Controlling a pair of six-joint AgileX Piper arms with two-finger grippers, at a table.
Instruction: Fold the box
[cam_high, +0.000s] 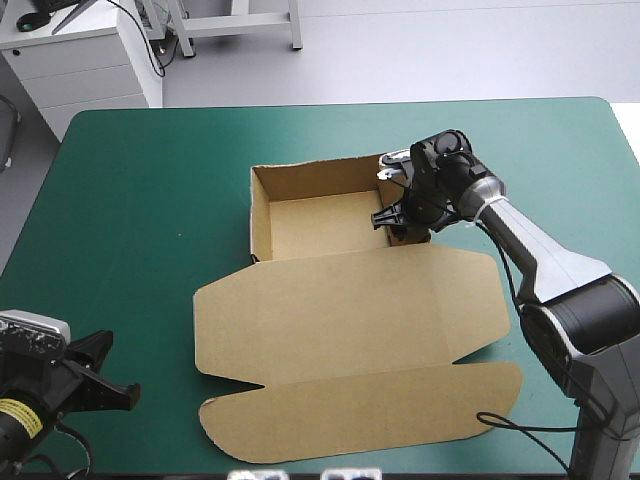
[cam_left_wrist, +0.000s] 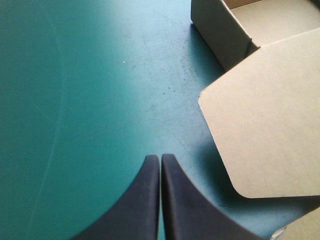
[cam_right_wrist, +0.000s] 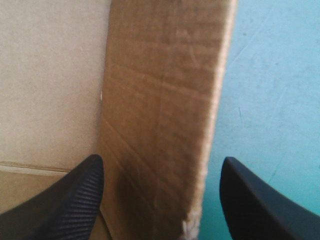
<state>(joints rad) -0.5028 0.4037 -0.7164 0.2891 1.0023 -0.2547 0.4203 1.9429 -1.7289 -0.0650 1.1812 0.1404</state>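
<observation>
Only the right wrist view shows how the right gripper (cam_right_wrist: 160, 165) stands: its black fingers are spread wide, one inside the tray, one outside over the teal-green cover (cam_right_wrist: 275, 75), with the tray's right wall (cam_right_wrist: 165, 100) upright between them and not pinched. Only the left wrist view shows the left gripper (cam_left_wrist: 160, 157) clenched on nothing, just beside the lid's rounded corner (cam_left_wrist: 235, 185).

From the high view, the brown box (cam_high: 350, 300) lies mid-table as an open tray (cam_high: 300, 225) with walls raised and the lid (cam_high: 340, 310) flat. Its long axis runs from the table's far edge to its near edge, tray end farther and the lid's flap (cam_high: 360, 415) nearest. The left gripper (cam_high: 105, 375) sits at the table's (cam_high: 150, 200) near left corner.
</observation>
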